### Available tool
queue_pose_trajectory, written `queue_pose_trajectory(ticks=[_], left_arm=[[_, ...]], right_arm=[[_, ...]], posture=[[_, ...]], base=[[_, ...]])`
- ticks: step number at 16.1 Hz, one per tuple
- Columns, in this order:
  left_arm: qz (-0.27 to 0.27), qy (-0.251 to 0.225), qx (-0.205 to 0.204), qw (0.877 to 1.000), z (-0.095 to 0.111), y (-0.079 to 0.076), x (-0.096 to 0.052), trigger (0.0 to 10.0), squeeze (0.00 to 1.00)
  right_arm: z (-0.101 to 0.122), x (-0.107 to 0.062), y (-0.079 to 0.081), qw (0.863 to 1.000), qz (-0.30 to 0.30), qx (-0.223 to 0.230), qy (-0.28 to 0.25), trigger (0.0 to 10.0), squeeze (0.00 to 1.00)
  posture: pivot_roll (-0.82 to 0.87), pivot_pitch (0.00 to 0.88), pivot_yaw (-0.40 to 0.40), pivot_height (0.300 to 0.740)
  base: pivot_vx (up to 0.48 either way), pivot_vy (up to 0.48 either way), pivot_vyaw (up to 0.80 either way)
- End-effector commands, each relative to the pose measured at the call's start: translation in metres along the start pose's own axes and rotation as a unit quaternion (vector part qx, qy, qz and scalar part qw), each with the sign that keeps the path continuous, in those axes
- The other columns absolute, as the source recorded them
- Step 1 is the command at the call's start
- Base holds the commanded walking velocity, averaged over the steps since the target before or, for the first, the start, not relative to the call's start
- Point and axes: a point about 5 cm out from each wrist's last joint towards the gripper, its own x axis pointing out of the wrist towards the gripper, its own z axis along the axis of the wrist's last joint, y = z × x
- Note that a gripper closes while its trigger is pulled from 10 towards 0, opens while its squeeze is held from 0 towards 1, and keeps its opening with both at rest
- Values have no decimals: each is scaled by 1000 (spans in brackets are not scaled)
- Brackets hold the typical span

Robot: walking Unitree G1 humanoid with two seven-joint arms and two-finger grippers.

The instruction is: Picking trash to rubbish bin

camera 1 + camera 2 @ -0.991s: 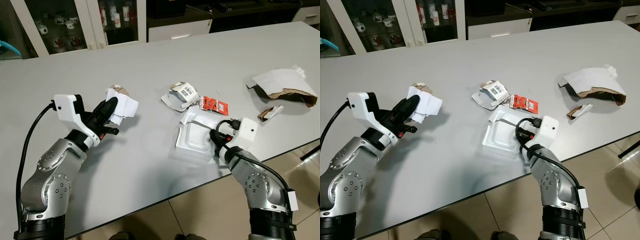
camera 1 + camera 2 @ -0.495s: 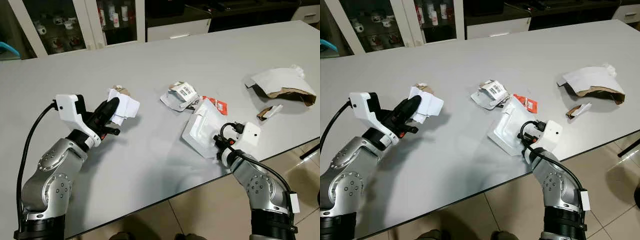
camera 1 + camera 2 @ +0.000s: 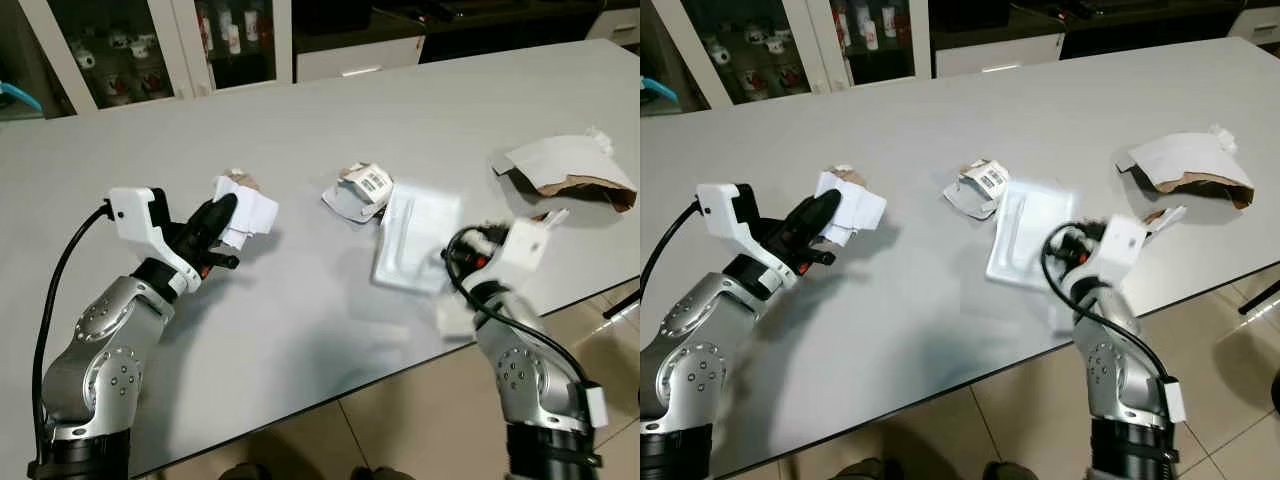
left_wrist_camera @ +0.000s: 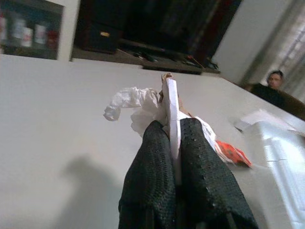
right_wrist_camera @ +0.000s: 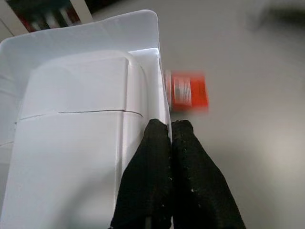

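The white plastic tray (image 3: 413, 238) is lifted off the grey table (image 3: 300, 130) and tilted, with the right gripper (image 5: 169, 131) pinched tight on its edge; in the right wrist view the two black fingers (image 5: 150, 162) press together over the thin rim. The head views are blurred around this arm, so the exact tilt of the tray is hard to judge. Under the tray, on the table, lies a small red packet (image 5: 187, 90). Just beside the tray, toward the middle of the table, rests a crumpled white wrapper with a barcode label (image 3: 362, 188). On the robot's left side, the left gripper (image 4: 175, 143) is closed on a flat white card with crumpled tissue paper (image 3: 245, 205), and it holds this bundle a little above the table surface, with a shadow below it. Well apart, near the right edge of the table, sits a torn brown and white paper bag (image 3: 570, 170) with a small paper scrap (image 3: 1165, 217) just beside it. Behind the table stands a glass cabinet (image 3: 120, 50) with cups inside.
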Motion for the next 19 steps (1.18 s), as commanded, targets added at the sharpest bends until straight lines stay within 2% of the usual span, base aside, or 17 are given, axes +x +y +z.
queue_pose_trajectory(ticks=[1, 2, 3, 4, 5, 6, 7, 8, 9, 10, 12, 13, 14, 16, 17, 19], left_arm=[[18, -13, -10, 1000, 6, 1, -3, 0, 0], [20, -13, -17, 1000, 5, 0, -4, 0, 0], [16, -8, -14, 1000, 4, -2, -5, 0, 0], [11, -5, -5, 1000, -1, -6, -6, 0, 0], [11, -5, -4, 1000, -2, -7, -6, 0, 0], [13, -9, 2, 1000, -4, -9, -6, 0, 0], [13, -9, 1, 1000, -4, -10, -6, 0, 0], [12, -8, -2, 1000, -5, -12, -6, 0, 0], [10, -7, -2, 1000, -7, -14, -7, 0, 0], [11, -4, 5, 1000, -8, -15, -8, 0, 0], [22, -3, 27, 999, -9, -14, -8, 0, 0], [39, 14, 44, 998, -13, -12, -7, 10000, 0], [45, 21, 62, 997, -15, -12, -6, 10000, 0], [57, 30, 96, 993, -15, -12, -4, 10000, 0], [73, 44, 122, 989, -18, -12, -1, 10000, 0], [91, 73, 116, 986, -25, -10, -2, 10000, 0]], right_arm=[[13, -6, 4, 998, 7, -42, -49, 0, 0], [23, -9, 6, 993, 13, -78, -92, 0, 0], [27, -11, 6, 989, 13, -101, -112, 0, 0], [32, -16, 5, 977, 3, -155, -148, 0, 0], [33, -17, 4, 973, 1, -171, -156, 0, 0], [39, -23, 5, 948, -3, -248, -200, 0, 0], [41, -24, 5, 941, -4, -264, -211, 0, 0], [44, -29, 4, 923, -10, -302, -238, 0, 0], [45, -32, 2, 912, -20, -320, -257, 0, 0], [45, -33, -1, 911, -32, -316, -263, 0, 0], [43, -31, -8, 921, -56, -292, -251, 0, 0], [39, -29, -13, 930, -75, -274, -232, 10000, 0], [38, -28, -16, 933, -86, -267, -225, 10000, 0], [37, -30, -13, 927, -71, -287, -232, 10000, 0], [32, -29, -15, 927, -79, -296, -214, 10000, 0], [36, -32, -15, 931, -78, -275, -227, 10000, 0]], posture=[[-8, 78, 10, 740], [-7, 75, 8, 740], [-4, 74, 7, 740], [-4, 75, 7, 740], [-5, 75, 6, 740], [-5, 77, 5, 740], [-5, 77, 5, 740], [-5, 78, 5, 740], [-5, 78, 6, 740], [-5, 78, 6, 740], [-3, 77, 8, 740], [-3, 77, 9, 740], [-2, 73, 7, 740], [0, 69, 4, 740], [-2, 60, -1, 740], [-10, 54, -1, 740]], base=[[0, 0, 0], [0, 0, 0], [0, 0, 0], [0, 0, 0], [0, 0, 0], [0, 0, 0], [0, 0, 0], [0, 0, 0], [0, 0, 0], [0, 0, 0], [0, 0, 0], [0, 0, 0], [0, 0, 0], [0, 0, 0], [0, 0, 0], [0, 0, -400]])
